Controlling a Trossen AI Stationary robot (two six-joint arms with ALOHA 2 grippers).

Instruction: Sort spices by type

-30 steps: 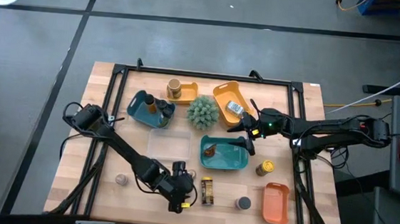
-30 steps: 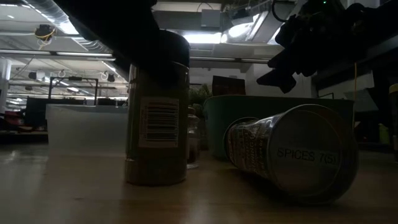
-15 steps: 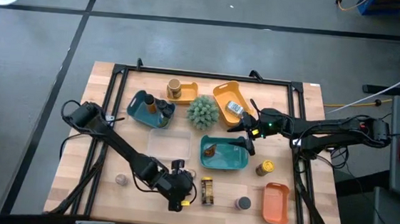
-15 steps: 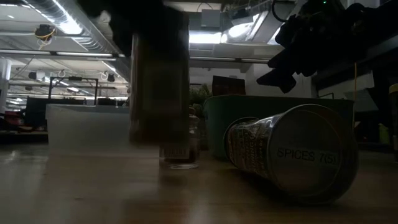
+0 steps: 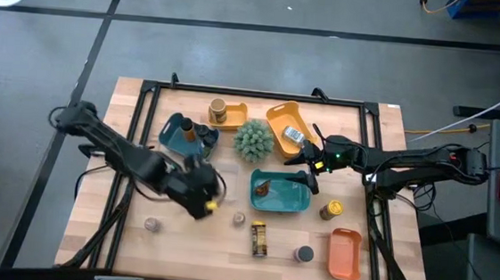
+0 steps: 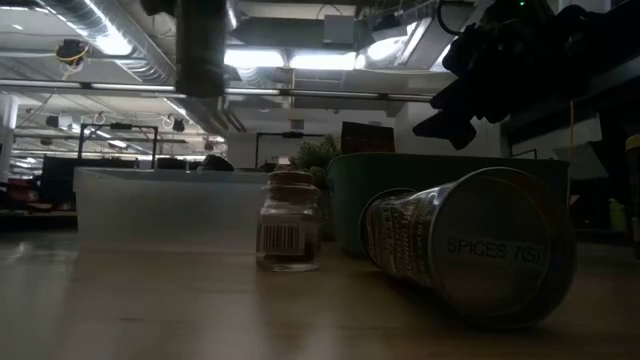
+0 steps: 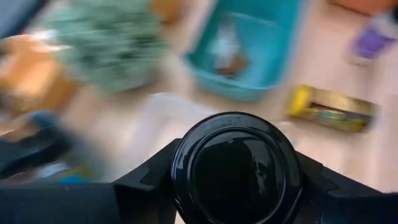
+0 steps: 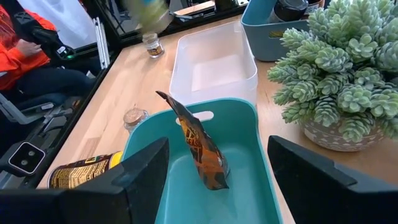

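— Where did we stand?
— Our left gripper [image 5: 199, 199] clamped a black-capped jar [image 7: 235, 169] above the clear plastic tray [image 5: 214, 171]; right gripper [image 5: 311, 170] apart.
— Left over?
— Several spices [image 5: 258, 239] near the table's [image 5: 119, 210] front edge.

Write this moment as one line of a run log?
left gripper: holds dark-capped spice jar, lifted by clear plastic tray | right gripper: open over teal tray

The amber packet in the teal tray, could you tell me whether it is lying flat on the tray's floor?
No, the amber packet stands tilted up on edge inside the teal tray.
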